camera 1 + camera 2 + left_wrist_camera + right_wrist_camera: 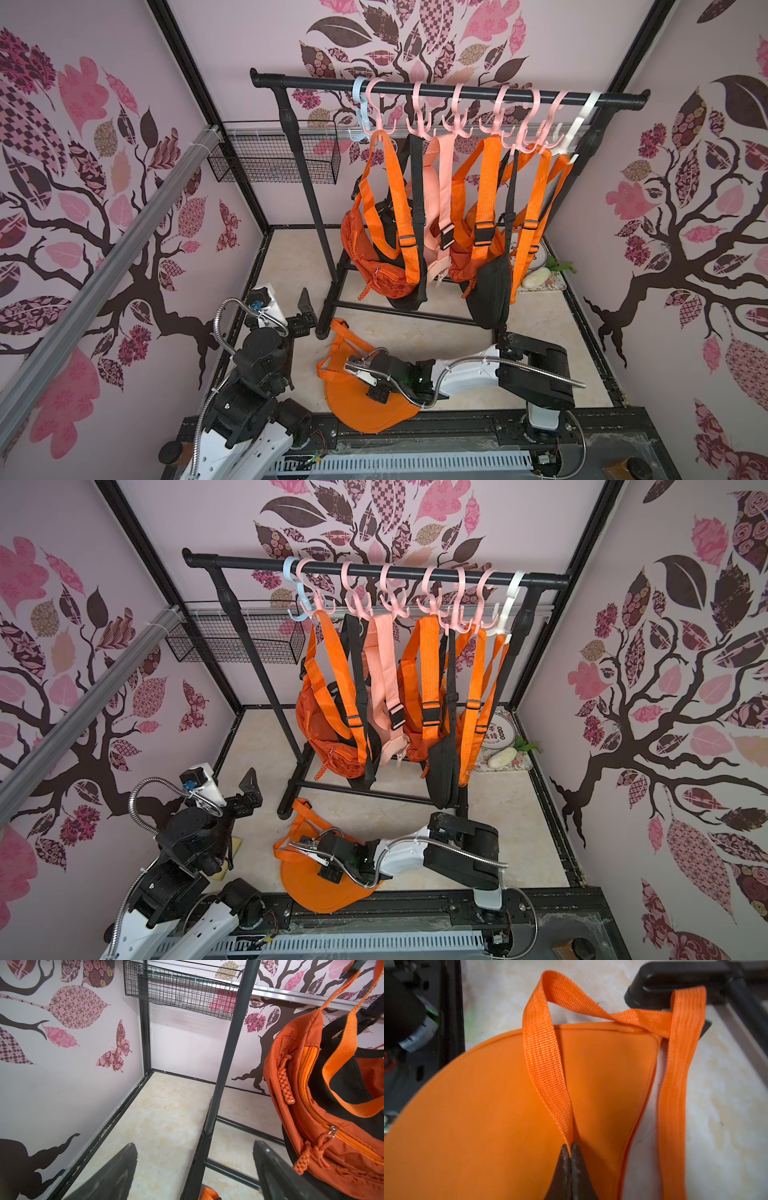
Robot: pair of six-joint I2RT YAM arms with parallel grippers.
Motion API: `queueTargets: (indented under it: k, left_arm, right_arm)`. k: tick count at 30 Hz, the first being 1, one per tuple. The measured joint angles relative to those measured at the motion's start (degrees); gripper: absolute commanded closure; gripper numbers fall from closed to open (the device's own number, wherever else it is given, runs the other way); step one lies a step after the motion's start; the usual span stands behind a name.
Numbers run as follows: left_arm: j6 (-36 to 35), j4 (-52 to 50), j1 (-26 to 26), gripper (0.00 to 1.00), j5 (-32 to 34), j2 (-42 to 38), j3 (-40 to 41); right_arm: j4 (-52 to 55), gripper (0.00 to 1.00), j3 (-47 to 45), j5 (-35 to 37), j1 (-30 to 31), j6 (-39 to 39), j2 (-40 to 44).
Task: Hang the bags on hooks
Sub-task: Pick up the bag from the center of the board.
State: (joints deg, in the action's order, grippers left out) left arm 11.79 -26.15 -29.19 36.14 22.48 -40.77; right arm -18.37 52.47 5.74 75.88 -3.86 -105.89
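Observation:
An orange bag (365, 409) (316, 889) lies flat on the floor near the front edge, its orange strap (546, 1059) looped up over it. My right gripper (570, 1145) is shut on that strap, low over the bag (488, 1105). My left gripper (195, 1144) stands open and holds nothing, beside the rack's left post (228, 1053). Its finger (305, 301) shows in a top view. Pink hooks (419, 124) hang along the black rail (449, 89); a blue hook (359, 120) at the left end carries nothing.
Several orange, black and pink bags (382, 249) hang from the hooks and fill the rack's middle. The rack's base bars (415, 311) cross the floor just behind the lying bag. A wire basket (274, 153) is on the back wall; a plate and toy vegetable (540, 276) lie back right.

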Motion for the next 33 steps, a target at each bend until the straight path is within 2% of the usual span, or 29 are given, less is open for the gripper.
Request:
queueTargets:
  k: [3, 8, 11, 16, 21, 27, 33]
  left_arm:
    - [-0.8, 0.0, -0.5, 0.10, -2.4, 0.0, 0.3]
    - [-2.0, 0.0, -1.2, 0.10, -8.1, -0.9, 0.3]
    - [-3.8, -0.4, -1.2, 0.12, -16.4, -1.9, -0.3]
    - [-6.9, -0.7, -1.3, 0.12, -34.2, -4.5, -1.6]
    - [-9.1, -1.1, -1.4, 0.13, -44.7, -5.3, -1.6]
    - [-10.5, -2.3, -1.4, 0.16, -49.0, -4.7, -1.8]
    - [-10.9, -6.8, -1.7, 0.15, -46.6, -5.5, -7.7]
  right_arm:
    - [4.2, 1.00, 0.0, 0.7, -0.2, -1.5, 5.3]
    - [8.9, 1.00, 0.8, 1.9, -0.4, -3.8, 21.7]
    - [11.8, 1.00, 5.4, 2.0, -0.6, -4.9, 28.8]
    - [16.9, 1.00, 16.0, 2.0, -1.0, -6.1, 32.4]
    - [24.0, 1.00, 24.9, 0.8, -1.4, -6.9, 32.4]
    - [29.0, 1.00, 31.2, 0.5, -1.4, -8.2, 32.4]
    - [31.6, 1.00, 31.8, 0.5, -2.2, -9.0, 32.2]
